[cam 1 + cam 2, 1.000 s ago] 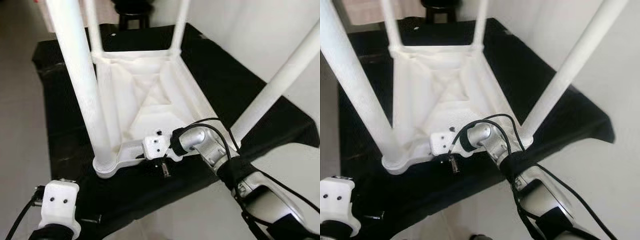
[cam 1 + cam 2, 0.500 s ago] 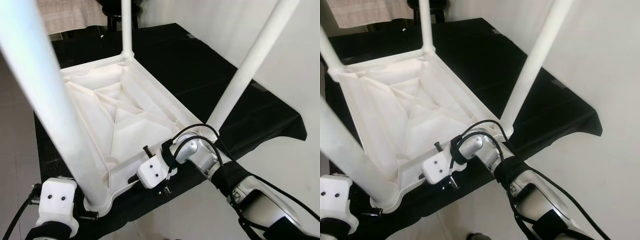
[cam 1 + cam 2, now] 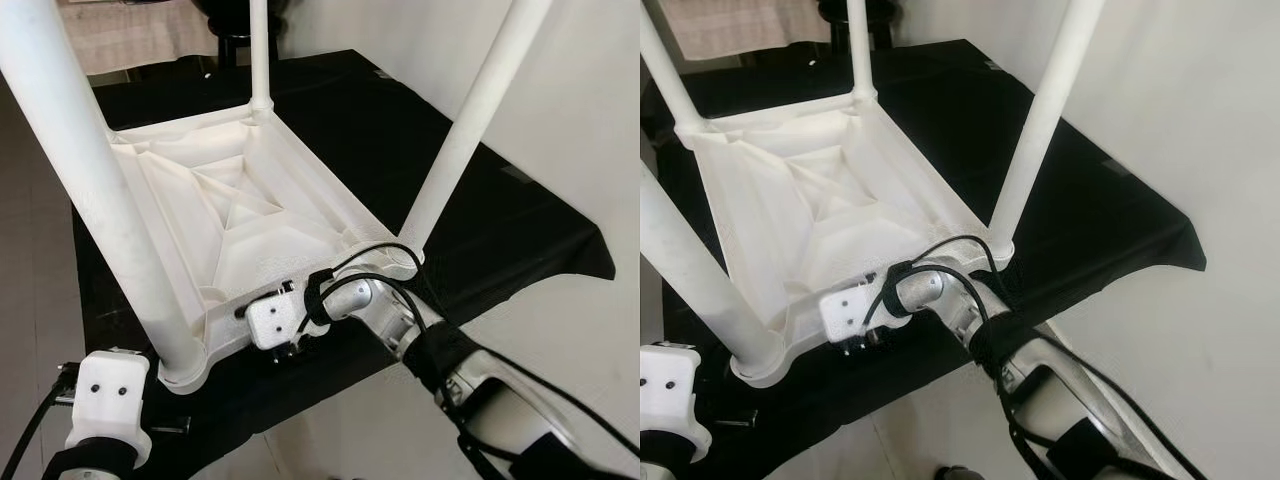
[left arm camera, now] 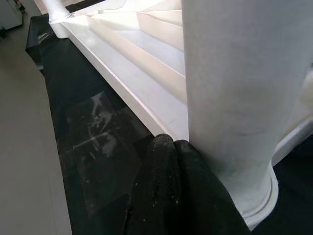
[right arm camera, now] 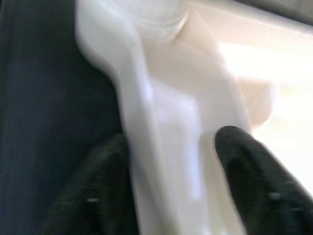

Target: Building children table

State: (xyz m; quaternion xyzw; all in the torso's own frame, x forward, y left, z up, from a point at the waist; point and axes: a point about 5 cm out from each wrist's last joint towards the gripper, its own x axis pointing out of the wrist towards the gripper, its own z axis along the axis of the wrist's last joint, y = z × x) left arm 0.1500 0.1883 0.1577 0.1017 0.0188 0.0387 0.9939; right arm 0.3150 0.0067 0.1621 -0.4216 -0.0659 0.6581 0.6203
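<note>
A white children's table (image 3: 240,215) lies upside down on a black cloth (image 3: 500,225), its four legs pointing up. The right gripper (image 3: 268,322) sits at the near edge of the tabletop, between the two closest legs. In the right wrist view its two black fingers (image 5: 244,166) straddle the white rim, one on each side; the picture is blurred, but they seem to clamp that edge. The left gripper (image 4: 171,196) rests low beside the near left leg (image 3: 110,210); its black fingers are pressed together, tips touching the rim next to the leg's base, holding nothing.
</note>
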